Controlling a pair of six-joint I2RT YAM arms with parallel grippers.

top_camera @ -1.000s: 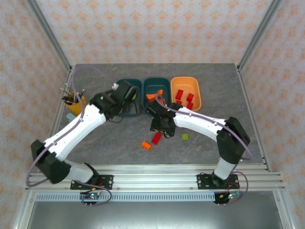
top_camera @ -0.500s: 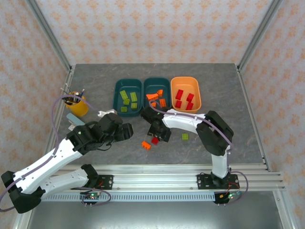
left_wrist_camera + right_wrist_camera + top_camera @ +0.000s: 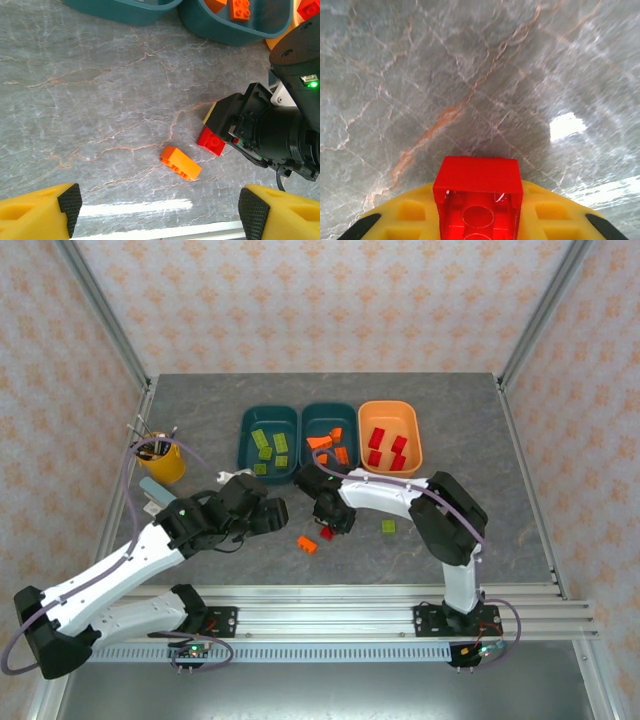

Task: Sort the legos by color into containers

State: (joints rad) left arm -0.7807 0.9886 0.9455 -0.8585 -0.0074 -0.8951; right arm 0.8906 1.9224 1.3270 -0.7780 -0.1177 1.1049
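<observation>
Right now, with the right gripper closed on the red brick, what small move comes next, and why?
Probably lift the right gripper straight up a little. Its pads clamp the red brick, which sits low by the table, and the orange tray, already holding red bricks, lies farther back.

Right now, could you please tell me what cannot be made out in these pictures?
Top view: the red brick is largely hidden under the right gripper; whether it touches the table is unclear.
Left wrist view: the left teal tray and middle teal tray are cut off by the top edge.
Right wrist view: the red brick's near end is cut by the bottom edge.
</observation>
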